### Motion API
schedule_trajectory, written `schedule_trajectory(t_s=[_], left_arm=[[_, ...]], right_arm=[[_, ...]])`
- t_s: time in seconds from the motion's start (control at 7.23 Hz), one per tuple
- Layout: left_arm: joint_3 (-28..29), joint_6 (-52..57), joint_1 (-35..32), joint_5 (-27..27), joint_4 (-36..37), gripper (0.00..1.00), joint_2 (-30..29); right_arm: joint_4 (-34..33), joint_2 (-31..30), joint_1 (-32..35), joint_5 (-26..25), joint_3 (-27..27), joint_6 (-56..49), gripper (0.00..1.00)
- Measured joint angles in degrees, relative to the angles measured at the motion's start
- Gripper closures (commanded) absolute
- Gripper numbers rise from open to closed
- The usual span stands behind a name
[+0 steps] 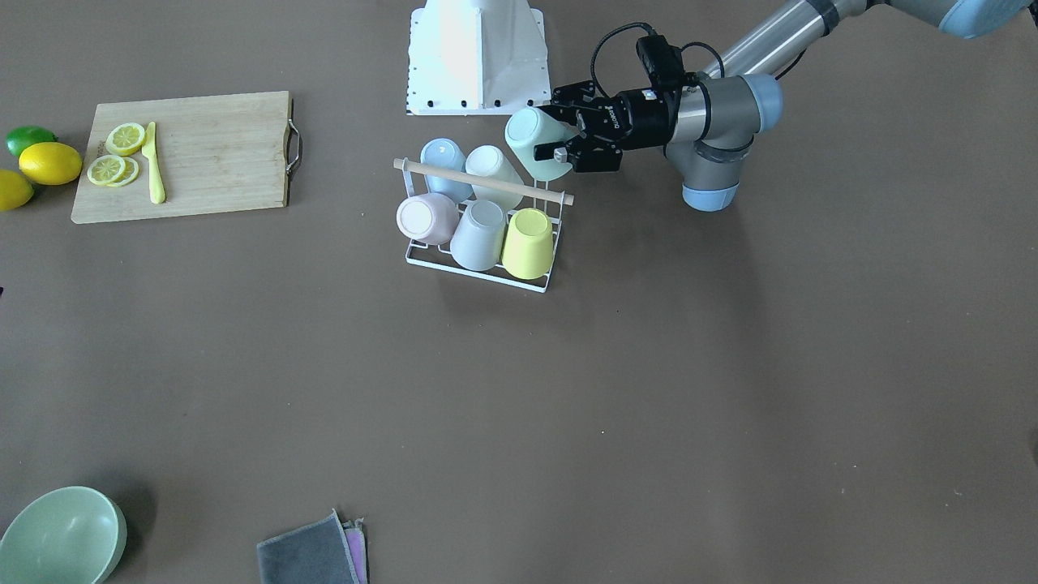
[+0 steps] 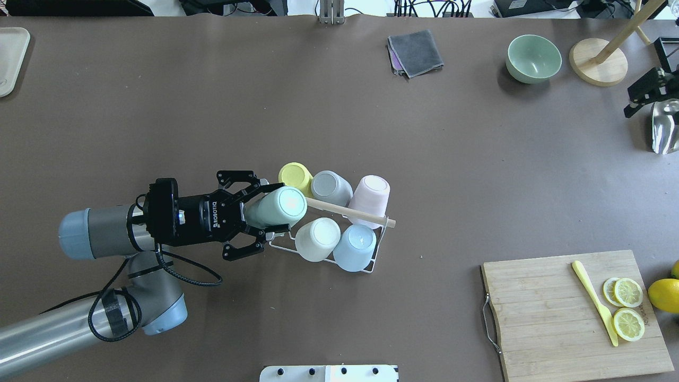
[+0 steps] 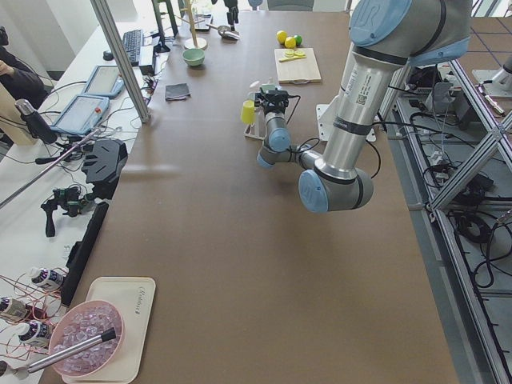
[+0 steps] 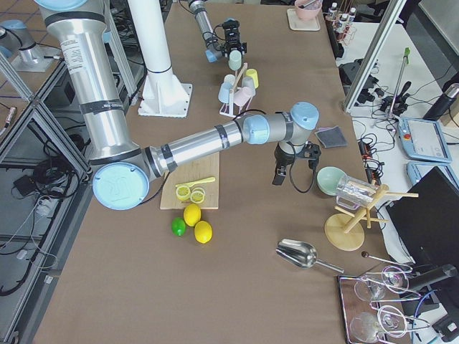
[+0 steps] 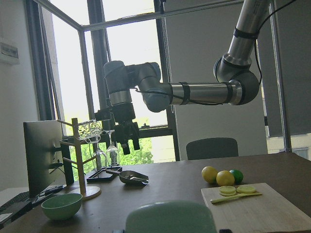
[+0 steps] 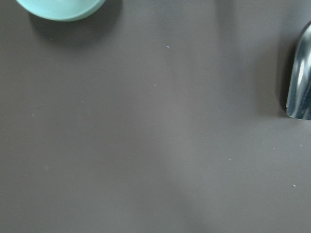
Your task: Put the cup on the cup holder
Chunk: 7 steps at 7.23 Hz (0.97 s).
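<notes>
The white wire cup holder with a wooden rod handle stands mid-table and holds several upturned cups: yellow, grey, pink, cream and blue. My left gripper is shut on a mint-green cup, held tilted, base up, just over the holder's near-left corner. In the front-facing view that cup sits a little above the back row. Its base fills the bottom of the left wrist view. My right gripper hangs open and empty over the far right of the table.
A cutting board with lemon slices and a yellow knife lies near right, with lemons and a lime beside it. A green bowl, a grey cloth, a metal scoop and a wooden glass stand are far right.
</notes>
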Motion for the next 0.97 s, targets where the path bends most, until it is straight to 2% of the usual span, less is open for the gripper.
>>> schedule_trajectory(t_s=[0.28,0.41,0.55,0.97], left_arm=[[0.3,0.0,0.2,0.0,0.0,1.00,-0.1],[0.4,0.0,0.3,0.1,0.0,0.94,-0.1],[0.7,0.0,0.5,0.2,0.0,0.01,-0.1],[1.3,-0.1,0.5,0.5,-0.9,0.02,0.0]], right_arm=[[-2.7,-5.1,4.4,-0.9,2.2,-5.7,0.00],[-3.0,-7.3,6.8,-2.1,2.6,-10.0,0.00],[-3.0,-9.3,8.8,-3.3,2.7,-13.0,0.00],[-2.8,-13.3,13.4,-4.9,2.8,-19.7,0.00]])
